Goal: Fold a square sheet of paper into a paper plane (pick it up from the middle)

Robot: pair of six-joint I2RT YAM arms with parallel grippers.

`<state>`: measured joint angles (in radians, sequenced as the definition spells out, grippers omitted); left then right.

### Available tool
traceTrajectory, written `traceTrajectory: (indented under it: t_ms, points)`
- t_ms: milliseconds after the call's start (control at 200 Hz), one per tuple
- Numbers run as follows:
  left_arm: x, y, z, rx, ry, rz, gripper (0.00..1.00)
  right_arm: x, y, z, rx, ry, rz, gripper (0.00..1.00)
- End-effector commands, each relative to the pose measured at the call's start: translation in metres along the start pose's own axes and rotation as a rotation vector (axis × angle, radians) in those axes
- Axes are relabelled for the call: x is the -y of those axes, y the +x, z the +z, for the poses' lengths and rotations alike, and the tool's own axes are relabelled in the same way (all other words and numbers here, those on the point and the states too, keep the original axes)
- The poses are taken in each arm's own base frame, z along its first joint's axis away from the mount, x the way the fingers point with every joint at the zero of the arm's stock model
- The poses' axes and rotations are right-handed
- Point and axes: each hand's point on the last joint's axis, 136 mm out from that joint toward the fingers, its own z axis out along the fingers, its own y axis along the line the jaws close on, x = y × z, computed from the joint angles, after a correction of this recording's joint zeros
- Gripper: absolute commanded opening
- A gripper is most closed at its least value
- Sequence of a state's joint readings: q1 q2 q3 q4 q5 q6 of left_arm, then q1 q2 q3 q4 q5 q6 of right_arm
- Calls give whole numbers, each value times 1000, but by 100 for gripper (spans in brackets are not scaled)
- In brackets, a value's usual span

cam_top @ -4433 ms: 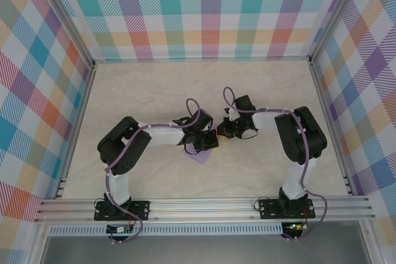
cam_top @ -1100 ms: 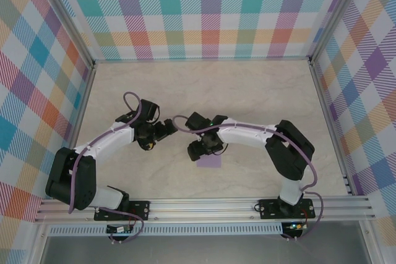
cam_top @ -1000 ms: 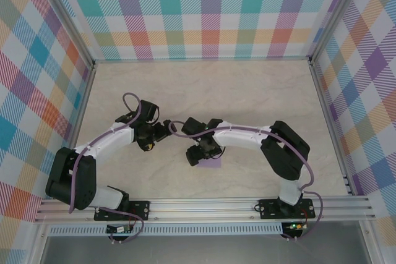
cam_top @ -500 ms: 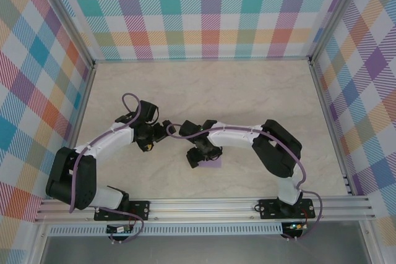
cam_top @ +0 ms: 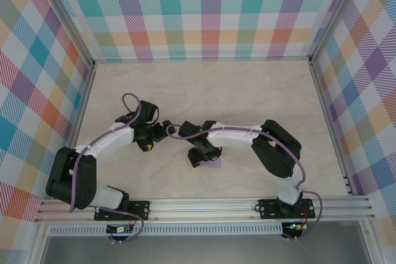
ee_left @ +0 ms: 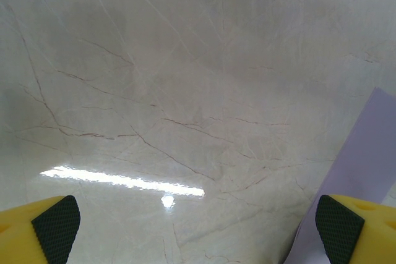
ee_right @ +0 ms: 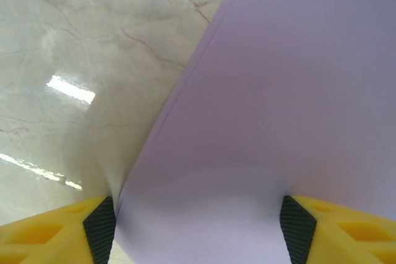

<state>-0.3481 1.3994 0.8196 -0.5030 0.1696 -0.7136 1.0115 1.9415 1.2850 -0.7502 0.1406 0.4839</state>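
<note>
Two grippers work low over the marble-pattern tabletop (ee_left: 154, 60). Left of the lavender sheet of paper (cam_top: 214, 164), the left gripper (ee_left: 197, 227) hangs above bare tabletop. Its fingers are spread wide with nothing between them, and the sheet's edge lies just beside the finger nearer the sheet.

The sheet lies on the tabletop. Directly over it, the right gripper (ee_right: 199, 227) points down with its fingers apart. One pad sits at the sheet's left edge and the other over the paper, which spans the whole gap between them. We cannot tell whether the pads touch the sheet.

We judge the step in hand to be the grasp at the left edge of the sheet. The next move calls for closing the right fingers slowly, so that the thin paper buckles upward into the pinch rather than sliding across the smooth tabletop.
</note>
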Motion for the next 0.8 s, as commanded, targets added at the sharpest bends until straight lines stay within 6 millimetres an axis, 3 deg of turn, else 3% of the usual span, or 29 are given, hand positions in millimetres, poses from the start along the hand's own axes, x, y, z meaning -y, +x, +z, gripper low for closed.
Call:
traceTrajectory:
  t_ms: [0,315,795]
  points:
    - [-12,0,1,-9,-40,-23,100,24,27,35,-105,110,1,69]
    - [-12,2,1,-15,-37,-23,100,14,25,29,-81,-37,-23,72]
    - [-10,4,4,-30,-27,-22,100,24,25,24,-83,-134,16,72]
